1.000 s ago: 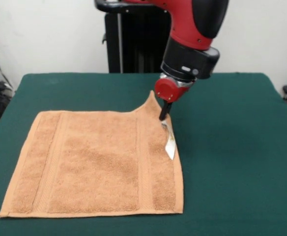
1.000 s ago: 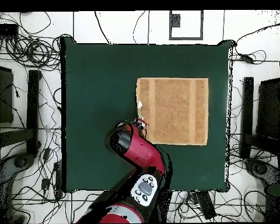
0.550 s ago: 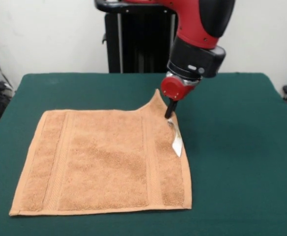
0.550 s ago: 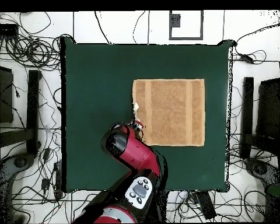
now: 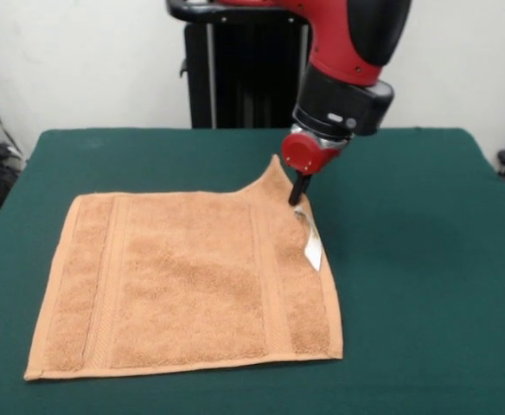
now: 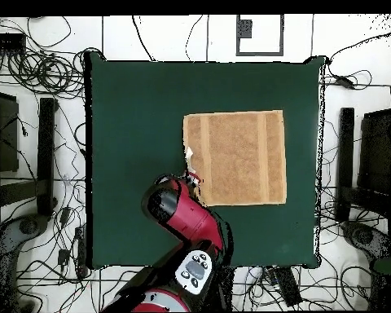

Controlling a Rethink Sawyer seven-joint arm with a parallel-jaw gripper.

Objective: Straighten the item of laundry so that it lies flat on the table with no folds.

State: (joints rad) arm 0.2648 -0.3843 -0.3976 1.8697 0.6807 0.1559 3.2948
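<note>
The fingers point(image 5: 297, 195) are pinched on the towel point(image 5: 183, 285)'s raised far corner. Next, lay that corner flat on the tabletop point(image 5: 425, 285) and let go.

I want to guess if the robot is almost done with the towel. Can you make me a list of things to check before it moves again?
1. Towel spread out with no folds over most of it: ok.
2. Far corner by the gripper lying flat: not ok, it is lifted off the table.
3. Gripper shut on that corner: ok, the cloth peaks up to its tips.
4. White tag tucked flat: not ok, it sticks out at the edge below the raised corner.
5. Whole towel on the green table: ok, green shows on every side in the overhead view.
</note>
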